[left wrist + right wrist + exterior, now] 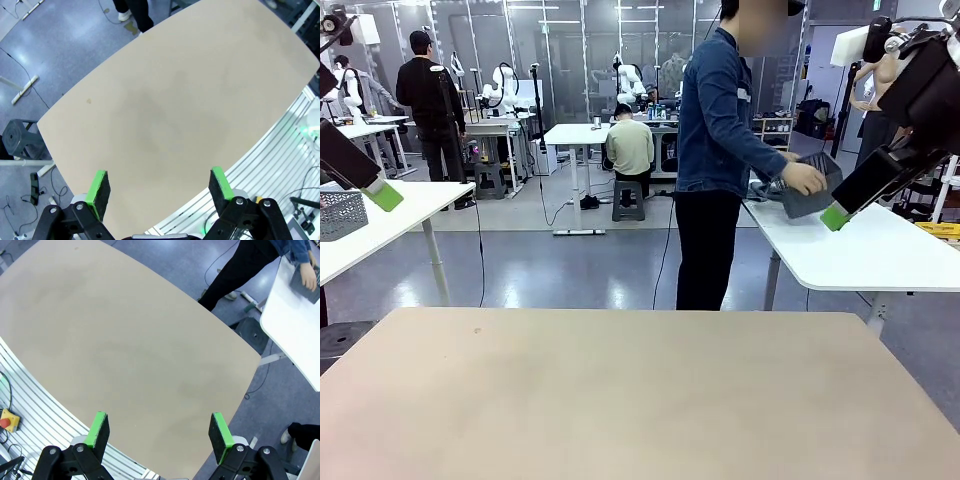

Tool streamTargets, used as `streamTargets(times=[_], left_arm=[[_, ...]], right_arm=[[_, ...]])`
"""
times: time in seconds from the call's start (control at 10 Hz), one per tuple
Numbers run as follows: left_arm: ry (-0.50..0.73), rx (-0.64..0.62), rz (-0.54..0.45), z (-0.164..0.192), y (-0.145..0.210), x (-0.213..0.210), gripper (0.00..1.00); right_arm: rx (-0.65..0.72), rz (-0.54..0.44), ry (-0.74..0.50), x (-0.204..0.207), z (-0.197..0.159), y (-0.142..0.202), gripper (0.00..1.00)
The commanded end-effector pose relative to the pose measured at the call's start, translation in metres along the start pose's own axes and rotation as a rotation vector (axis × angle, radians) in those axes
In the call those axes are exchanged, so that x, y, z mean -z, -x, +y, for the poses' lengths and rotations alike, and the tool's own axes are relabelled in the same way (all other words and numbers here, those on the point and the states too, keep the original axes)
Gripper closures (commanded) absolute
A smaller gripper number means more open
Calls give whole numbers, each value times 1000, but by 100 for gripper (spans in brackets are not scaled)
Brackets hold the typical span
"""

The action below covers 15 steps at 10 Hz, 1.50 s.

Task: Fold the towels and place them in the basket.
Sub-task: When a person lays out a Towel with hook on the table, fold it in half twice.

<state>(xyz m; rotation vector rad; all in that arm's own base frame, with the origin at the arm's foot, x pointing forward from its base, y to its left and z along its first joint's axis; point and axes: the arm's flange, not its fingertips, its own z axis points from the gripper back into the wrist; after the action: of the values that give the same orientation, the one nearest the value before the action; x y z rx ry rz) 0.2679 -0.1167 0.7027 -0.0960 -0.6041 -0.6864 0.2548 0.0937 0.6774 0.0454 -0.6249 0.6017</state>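
Observation:
The towels are not on the beige table. A person in a denim jacket stands beyond the beige table (620,400), turned toward a white side table (880,260). One of the person's hands rests on the dark grey basket (812,188) there. That basket (303,277) also sits at the top right corner of the right wrist view. My left gripper (157,182) hangs open high over the beige table, nothing between its green pads. My right gripper (157,425) is open too, likewise raised. In the front view the left gripper (382,194) is at the left edge and the right gripper (836,216) at the upper right.
A lighter grey mesh basket (340,212) stands on another white table (400,215) at the left. A black stool (20,140) sits on the floor beside the beige table. Other people and work tables fill the room behind.

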Motion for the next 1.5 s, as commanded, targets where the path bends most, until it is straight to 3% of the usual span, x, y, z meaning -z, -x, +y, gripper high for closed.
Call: streamTargets(times=[0.0,1.4], left_arm=[[-1,7,-4,0,0,-1,0],[-1,7,-4,0,0,-1,0]], right_arm=[[-4,-7,0,-1,-1,-1,0],[-4,-7,0,-1,-1,-1,0]])
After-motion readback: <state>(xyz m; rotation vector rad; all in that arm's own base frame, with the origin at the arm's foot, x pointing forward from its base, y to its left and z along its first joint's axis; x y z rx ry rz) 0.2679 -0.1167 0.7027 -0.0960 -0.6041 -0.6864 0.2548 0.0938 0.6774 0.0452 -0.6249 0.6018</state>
